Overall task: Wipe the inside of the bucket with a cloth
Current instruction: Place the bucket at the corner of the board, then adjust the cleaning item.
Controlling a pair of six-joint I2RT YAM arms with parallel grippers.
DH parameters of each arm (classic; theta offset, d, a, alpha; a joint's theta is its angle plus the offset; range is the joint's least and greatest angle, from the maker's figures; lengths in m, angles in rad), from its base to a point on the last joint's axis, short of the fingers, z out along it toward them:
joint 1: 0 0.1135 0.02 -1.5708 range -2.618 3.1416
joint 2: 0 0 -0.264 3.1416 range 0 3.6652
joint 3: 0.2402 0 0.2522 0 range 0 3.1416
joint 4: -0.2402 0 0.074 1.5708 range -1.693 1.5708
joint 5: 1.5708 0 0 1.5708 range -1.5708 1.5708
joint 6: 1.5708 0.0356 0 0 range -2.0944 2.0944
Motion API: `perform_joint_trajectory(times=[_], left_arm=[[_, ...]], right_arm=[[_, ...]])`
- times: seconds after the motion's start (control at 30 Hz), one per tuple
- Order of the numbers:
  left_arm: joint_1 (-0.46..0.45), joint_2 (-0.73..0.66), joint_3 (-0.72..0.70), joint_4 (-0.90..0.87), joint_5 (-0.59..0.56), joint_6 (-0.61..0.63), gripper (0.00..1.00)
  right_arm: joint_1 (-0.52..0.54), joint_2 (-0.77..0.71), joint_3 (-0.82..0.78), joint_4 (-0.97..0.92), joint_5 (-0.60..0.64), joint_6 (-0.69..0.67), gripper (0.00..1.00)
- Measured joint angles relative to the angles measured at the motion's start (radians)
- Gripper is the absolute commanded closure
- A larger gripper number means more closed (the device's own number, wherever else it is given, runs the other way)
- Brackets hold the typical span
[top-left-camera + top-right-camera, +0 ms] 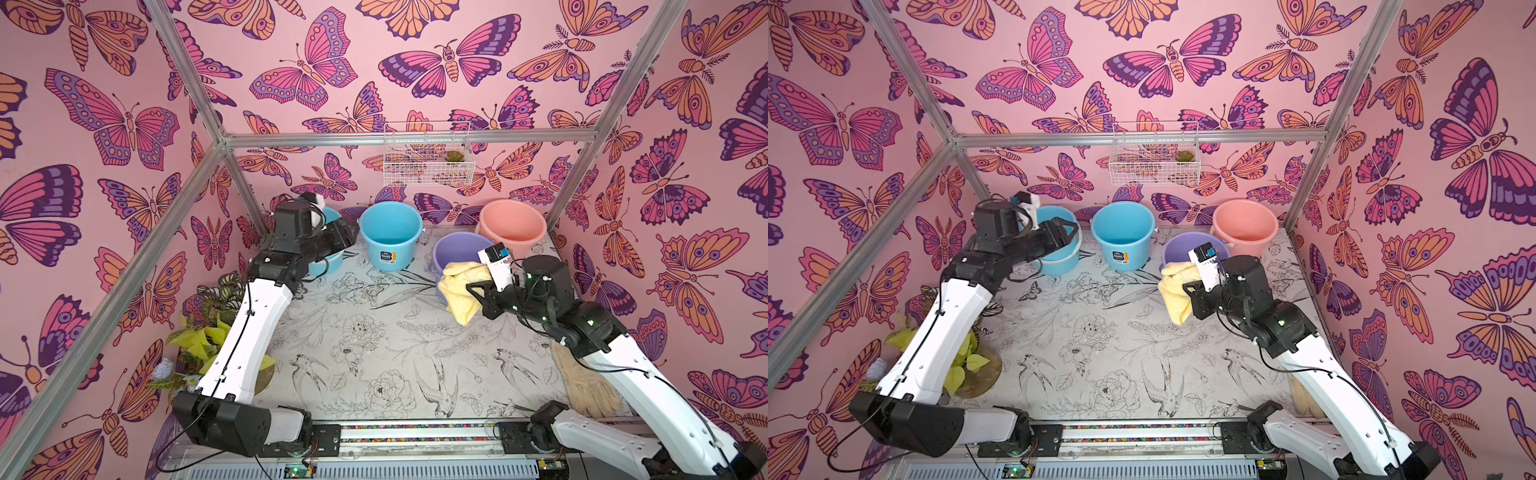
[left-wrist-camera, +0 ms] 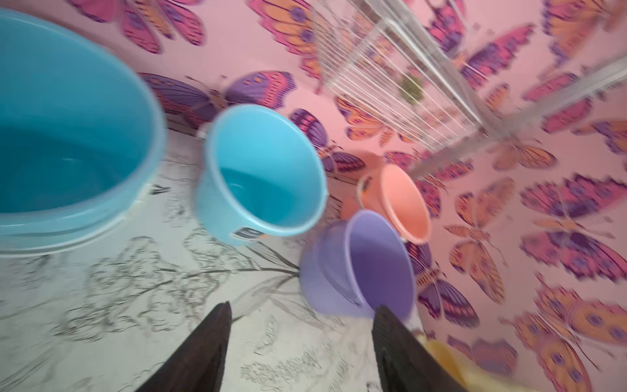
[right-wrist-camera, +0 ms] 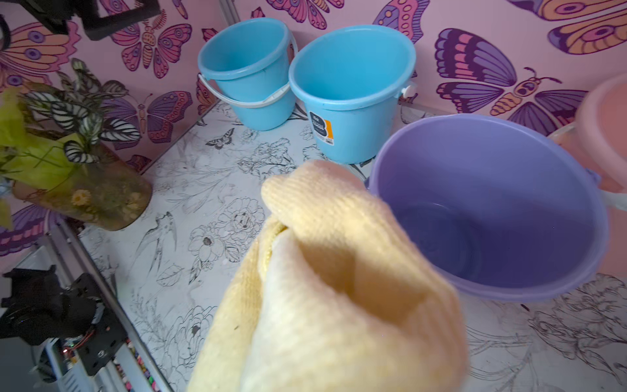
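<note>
At the back of the table (image 1: 365, 345) I count four buckets: two blue buckets (image 3: 349, 68), one pink bucket (image 1: 513, 224) and one purple bucket (image 1: 457, 249) just in front of the pink. The right gripper (image 1: 471, 288) is clamped on the one yellow cloth (image 1: 457, 295), which hangs at the purple bucket's near rim. The left gripper (image 2: 303, 309) has its fingers spread wide, holding nothing

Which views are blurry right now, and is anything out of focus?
Left wrist view: motion blur throughout, with the lavender bucket and butterfly wallpaper smeared. Right wrist view: the background is sharp, but the pale-yellow cloth close to the lens is soft and fills the foreground. Both top views: sharp, evenly lit, no obvious glare.
</note>
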Motion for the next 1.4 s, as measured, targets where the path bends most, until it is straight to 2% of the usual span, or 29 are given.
perform_joint_trajectory(times=[0.03,0.3,0.53,0.67,0.87,0.97,1.07,1.1,1.17,1.23,1.3,1.4], left_arm=[[-0.043,0.0,0.0,0.003,0.017,0.024,0.0],[-0.276,-0.001,-0.019,0.008,0.156,0.153,0.0],[-0.393,-0.001,-0.046,0.01,0.32,0.232,0.01],[-0.453,-0.001,-0.057,0.009,0.397,0.255,0.05],[-0.487,-0.001,-0.06,0.01,0.428,0.275,0.25],[-0.487,-0.001,-0.061,0.01,0.428,0.275,0.44],[-0.488,-0.001,-0.061,0.011,0.429,0.279,0.7],[-0.488,-0.001,-0.061,0.011,0.429,0.281,0.84],[-0.492,-0.001,-0.061,0.016,0.43,0.288,0.96],[-0.496,-0.002,-0.062,0.02,0.42,0.295,0.99],[-0.498,-0.004,-0.066,0.029,0.391,0.296,1.0],[-0.499,-0.011,-0.081,0.042,0.331,0.295,1.0]], right_arm=[[-0.002,0.003,0.006,0.0,-0.028,-0.003,1.0],[-0.003,0.006,0.06,-0.012,-0.21,-0.038,1.0],[-0.004,0.006,0.083,-0.027,-0.311,-0.051,1.0],[-0.004,0.004,0.084,-0.024,-0.351,-0.05,1.0],[-0.004,-0.015,0.084,0.016,-0.444,-0.023,1.0],[-0.004,-0.026,0.084,0.047,-0.486,-0.003,1.0],[-0.004,-0.035,0.084,0.064,-0.505,0.005,1.0],[-0.004,-0.036,0.084,0.068,-0.507,0.006,1.0],[-0.004,-0.036,0.084,0.068,-0.503,0.006,1.0],[-0.004,-0.035,0.084,0.066,-0.491,0.006,0.98],[-0.007,-0.035,0.084,0.067,-0.462,0.01,0.84],[-0.042,-0.024,0.085,0.064,-0.438,0.027,0.73]])
